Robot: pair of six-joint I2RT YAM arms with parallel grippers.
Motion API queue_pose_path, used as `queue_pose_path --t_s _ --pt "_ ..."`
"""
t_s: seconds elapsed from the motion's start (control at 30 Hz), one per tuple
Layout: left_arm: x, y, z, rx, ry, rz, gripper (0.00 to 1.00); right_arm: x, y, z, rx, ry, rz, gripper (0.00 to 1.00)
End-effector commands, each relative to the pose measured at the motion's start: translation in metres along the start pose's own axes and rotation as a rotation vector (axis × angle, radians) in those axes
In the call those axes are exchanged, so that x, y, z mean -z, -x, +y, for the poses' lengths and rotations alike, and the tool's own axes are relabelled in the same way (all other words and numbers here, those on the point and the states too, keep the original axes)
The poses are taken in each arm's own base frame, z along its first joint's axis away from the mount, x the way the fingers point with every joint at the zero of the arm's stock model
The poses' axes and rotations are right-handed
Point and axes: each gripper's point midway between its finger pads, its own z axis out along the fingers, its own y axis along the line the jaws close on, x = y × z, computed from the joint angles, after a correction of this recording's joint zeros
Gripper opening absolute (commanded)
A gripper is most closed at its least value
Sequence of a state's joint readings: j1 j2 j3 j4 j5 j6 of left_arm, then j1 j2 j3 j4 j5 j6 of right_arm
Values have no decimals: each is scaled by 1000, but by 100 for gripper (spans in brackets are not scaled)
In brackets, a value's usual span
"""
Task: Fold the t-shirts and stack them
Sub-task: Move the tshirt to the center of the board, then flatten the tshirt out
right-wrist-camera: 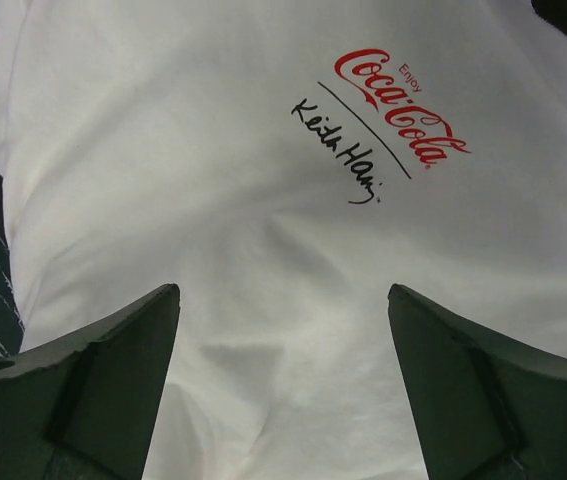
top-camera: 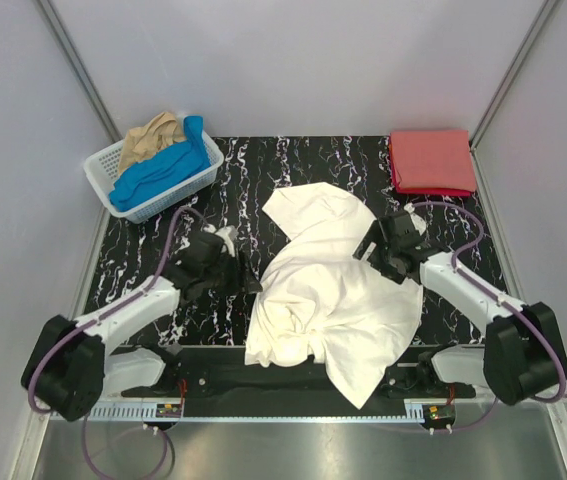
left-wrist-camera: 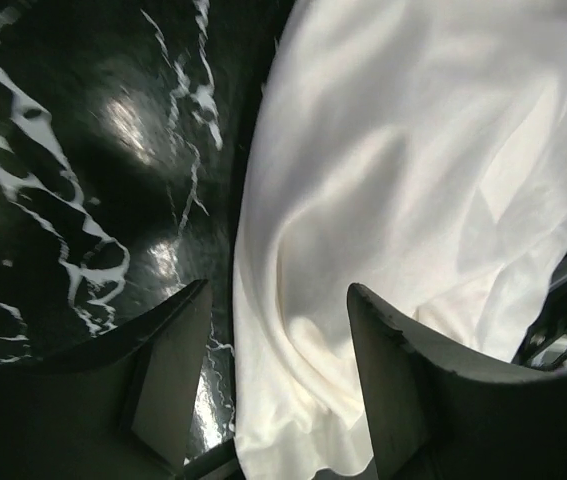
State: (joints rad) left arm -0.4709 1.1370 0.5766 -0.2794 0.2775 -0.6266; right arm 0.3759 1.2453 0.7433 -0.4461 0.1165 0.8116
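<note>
A white t-shirt [top-camera: 328, 290] lies crumpled in the middle of the black marbled table [top-camera: 263, 165], its lower part hanging over the near edge. My left gripper [top-camera: 248, 280] is open beside the shirt's left edge; in the left wrist view the cloth [left-wrist-camera: 383, 200] lies between its fingers [left-wrist-camera: 168, 370]. My right gripper [top-camera: 373, 250] is open over the shirt's right side; the right wrist view shows the white cloth [right-wrist-camera: 213, 180] with small red and black lettering [right-wrist-camera: 383, 120]. A folded red t-shirt [top-camera: 432, 161] lies at the back right. Blue [top-camera: 163, 170] and tan [top-camera: 151, 136] t-shirts sit in the basket.
A white plastic lattice basket [top-camera: 201, 185] stands at the back left of the table. Grey walls enclose the table on three sides. The arm bases and a black rail [top-camera: 233, 378] run along the near edge.
</note>
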Motion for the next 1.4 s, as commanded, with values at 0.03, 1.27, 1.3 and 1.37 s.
queue_pose_path --t_s 0.03,1.27,1.3,1.37 --pt "-20 -19 0 -69 84 12 62 -9 42 6 -9 -52 -136 92" --pt "38 103 -30 -138 119 -161 61 -15 -50 31 -138 113 127 70" --pt "45 104 -35 -165 95 -170 62 -18 -60 35 -132 111 149 70" --pt "63 108 -40 -180 88 -211 63 -17 -79 52 -124 131 179 68"
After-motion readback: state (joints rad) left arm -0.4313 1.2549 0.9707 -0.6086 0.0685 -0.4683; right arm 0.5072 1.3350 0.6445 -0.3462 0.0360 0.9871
